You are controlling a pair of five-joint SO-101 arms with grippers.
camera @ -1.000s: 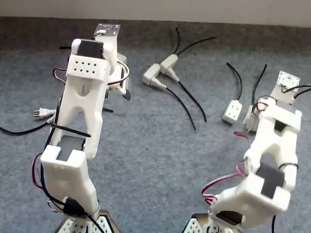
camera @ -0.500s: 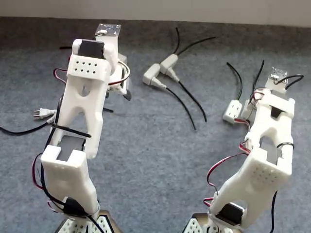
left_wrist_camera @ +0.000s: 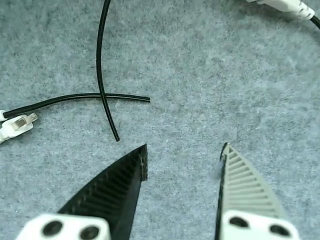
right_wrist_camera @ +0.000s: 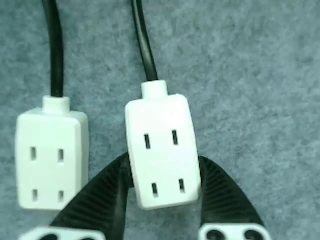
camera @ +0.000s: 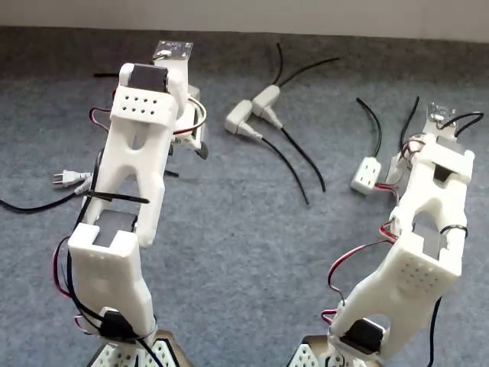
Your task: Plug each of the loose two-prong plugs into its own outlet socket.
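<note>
Now that your right arm (camera: 428, 229) has swung out, your right jaws clasp the far-right outlet socket (right_wrist_camera: 161, 150), readying it. Your left jaws hang parted over the worktop (camera: 244, 252); the loose plugs lie left, untouched.

Arms: two, the left arm (camera: 136, 164) and the right arm (camera: 428, 229).

Sockets: two, side by side, socket A (right_wrist_camera: 50, 157) and socket B (right_wrist_camera: 162, 150). Each had four slots in two pairs. Each had one black cord, cord A (right_wrist_camera: 54, 50) and cord B (right_wrist_camera: 142, 40).

White connectors mid-table: two, connector A (camera: 238, 118) and connector B (camera: 265, 99). Whether these were plugs or sockets could not be told.

Loose plugs (camera: 69, 180): two, each with two prongs.
</note>
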